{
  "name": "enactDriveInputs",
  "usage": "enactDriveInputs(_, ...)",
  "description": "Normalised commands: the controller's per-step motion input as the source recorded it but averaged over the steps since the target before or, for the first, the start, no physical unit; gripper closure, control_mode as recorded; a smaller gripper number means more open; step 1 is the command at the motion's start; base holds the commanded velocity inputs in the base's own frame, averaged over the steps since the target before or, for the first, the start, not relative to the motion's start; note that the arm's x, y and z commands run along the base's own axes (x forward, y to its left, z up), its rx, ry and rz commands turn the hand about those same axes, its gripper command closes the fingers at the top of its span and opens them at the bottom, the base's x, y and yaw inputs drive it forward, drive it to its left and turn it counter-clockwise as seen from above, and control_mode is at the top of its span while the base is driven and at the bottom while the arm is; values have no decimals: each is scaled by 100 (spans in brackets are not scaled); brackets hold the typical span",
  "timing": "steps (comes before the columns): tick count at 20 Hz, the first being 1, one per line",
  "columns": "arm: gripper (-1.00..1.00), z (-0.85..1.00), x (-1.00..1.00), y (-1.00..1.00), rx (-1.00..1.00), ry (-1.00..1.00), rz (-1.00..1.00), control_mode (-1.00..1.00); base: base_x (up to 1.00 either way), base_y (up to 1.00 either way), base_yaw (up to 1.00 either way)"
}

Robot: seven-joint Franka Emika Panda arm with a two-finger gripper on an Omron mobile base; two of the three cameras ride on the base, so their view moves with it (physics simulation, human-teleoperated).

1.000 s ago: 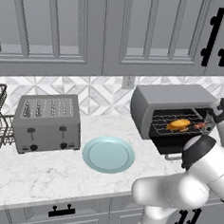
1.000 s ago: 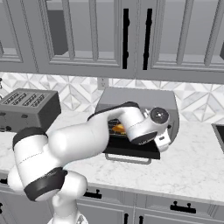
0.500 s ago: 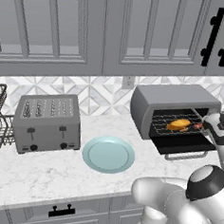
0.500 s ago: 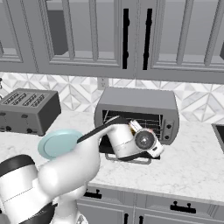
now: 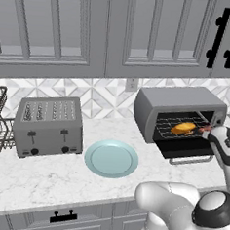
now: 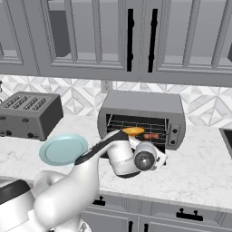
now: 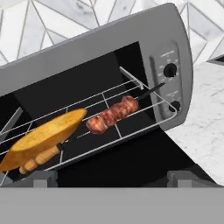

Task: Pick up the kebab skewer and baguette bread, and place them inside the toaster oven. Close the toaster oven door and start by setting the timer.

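Arm withdrawn; fingers (image 7: pixel 43 178) half cropped, apart.

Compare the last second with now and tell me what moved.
Only the arm moved: the gripper drew back from the toaster oven mouth, away from its right side, holding nothing. The baguette and skewer stayed on the rack, the door stayed open, and the plate and toaster stayed put.
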Motion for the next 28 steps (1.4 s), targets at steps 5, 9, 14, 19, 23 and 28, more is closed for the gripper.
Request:
enactDriveInputs(5, -100, 1, -2, 0, -15, -1, 1, -100, 0, 0, 0)
enactDriveInputs(9, -100, 0, 0, 1, -16, 0, 0, -100, 0, 0, 0)
enactDriveInputs(14, -100, 0, 0, 0, -14, 0, 0, -100, 0, 0, 0)
enactDriveInputs(19, -100, 0, -1, 6, -7, 0, 0, -100, 0, 0, 0)
enactDriveInputs(23, -100, 0, 0, 0, -1, 0, 0, -100, 0, 0, 0)
enactDriveInputs(28, -100, 0, 0, 0, 0, 0, 2, -100, 0, 0, 0)
